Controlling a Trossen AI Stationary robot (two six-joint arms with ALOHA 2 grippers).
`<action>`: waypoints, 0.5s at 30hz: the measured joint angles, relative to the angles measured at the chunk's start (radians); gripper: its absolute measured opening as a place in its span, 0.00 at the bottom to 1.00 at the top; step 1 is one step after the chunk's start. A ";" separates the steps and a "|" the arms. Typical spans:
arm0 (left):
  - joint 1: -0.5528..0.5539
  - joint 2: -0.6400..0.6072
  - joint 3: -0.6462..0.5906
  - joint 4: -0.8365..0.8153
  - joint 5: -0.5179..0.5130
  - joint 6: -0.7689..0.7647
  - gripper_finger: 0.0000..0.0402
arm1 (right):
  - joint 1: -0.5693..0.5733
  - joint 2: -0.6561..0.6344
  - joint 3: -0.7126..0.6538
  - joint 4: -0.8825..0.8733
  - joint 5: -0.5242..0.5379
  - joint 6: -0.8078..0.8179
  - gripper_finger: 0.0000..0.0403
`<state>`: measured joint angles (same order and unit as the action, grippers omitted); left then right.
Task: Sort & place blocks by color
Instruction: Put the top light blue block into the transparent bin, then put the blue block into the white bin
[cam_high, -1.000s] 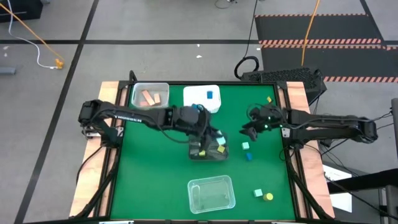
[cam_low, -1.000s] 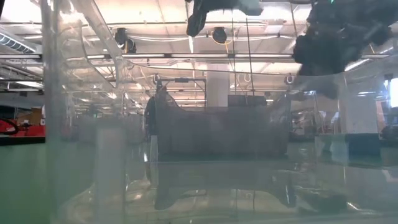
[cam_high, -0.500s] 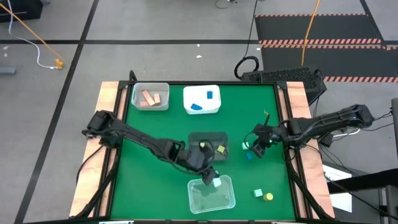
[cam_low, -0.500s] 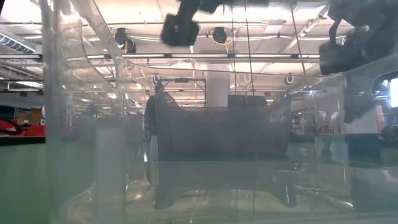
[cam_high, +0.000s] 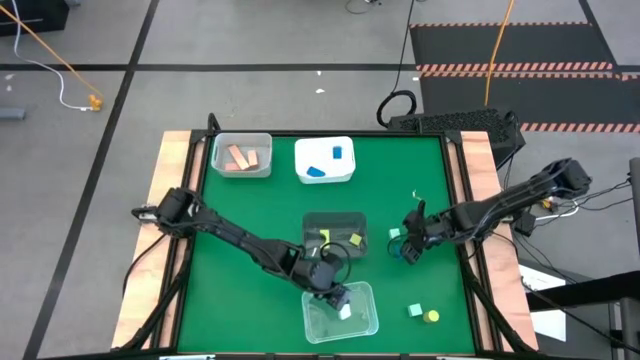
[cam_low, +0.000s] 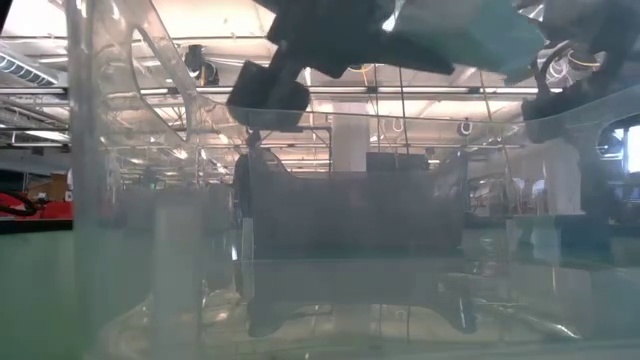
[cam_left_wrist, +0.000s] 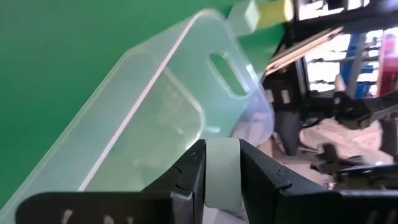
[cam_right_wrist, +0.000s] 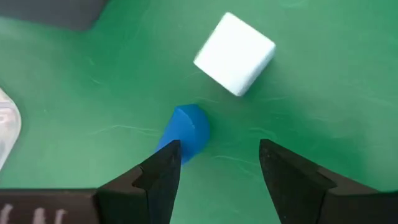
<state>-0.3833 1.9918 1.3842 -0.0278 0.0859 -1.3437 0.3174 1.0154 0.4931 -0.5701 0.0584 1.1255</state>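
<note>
My left gripper (cam_high: 339, 301) hangs over the clear tray (cam_high: 362, 322) near the table's front edge, shut on a mint green block (cam_left_wrist: 222, 163). My right gripper (cam_high: 410, 247) stands open just above the table at the right. A blue block (cam_right_wrist: 186, 129) lies on the cloth by one of its fingers, and a mint cube (cam_right_wrist: 235, 54) lies a little beyond it. Three salmon blocks (cam_high: 238, 157) lie in the far left clear tray, blue blocks (cam_high: 328, 162) in the white tray, and yellow blocks (cam_high: 337, 238) in the dark middle tray. My left gripper pinches the mint green block by two opposite sides (cam_left_wrist: 211, 174) between its two fingers. The fingers slant down from the table's far left. The block is lifted clear, over the inside of the clear tray.
A mint block (cam_high: 415, 311) and a yellow block (cam_high: 432, 316) lie loose near the front right corner. The wooden table edges (cam_high: 182, 150) run along both sides. The low view looks through a clear tray wall (cam_low: 150, 200).
My left gripper has carried the mint green block from the dark middle tray toward the near edge, sinking over the clear tray and rolling its wrist. My right gripper has moved toward the near edge and down, tipping steeper, to the blue block.
</note>
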 joint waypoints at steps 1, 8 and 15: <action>0.001 -0.001 0.000 0.007 0.000 0.000 0.20 | 0.003 0.008 0.000 0.011 0.000 0.000 0.51; 0.001 -0.005 0.000 0.044 0.020 -0.001 0.29 | 0.006 0.036 0.001 0.092 -0.003 -0.005 0.51; 0.001 -0.005 0.000 0.096 0.022 0.012 0.48 | 0.006 0.037 0.001 0.096 -0.002 0.023 0.51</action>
<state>-0.3820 1.9872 1.3842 0.0678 0.1080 -1.3316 0.3229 1.0529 0.4938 -0.4743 0.0568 1.1486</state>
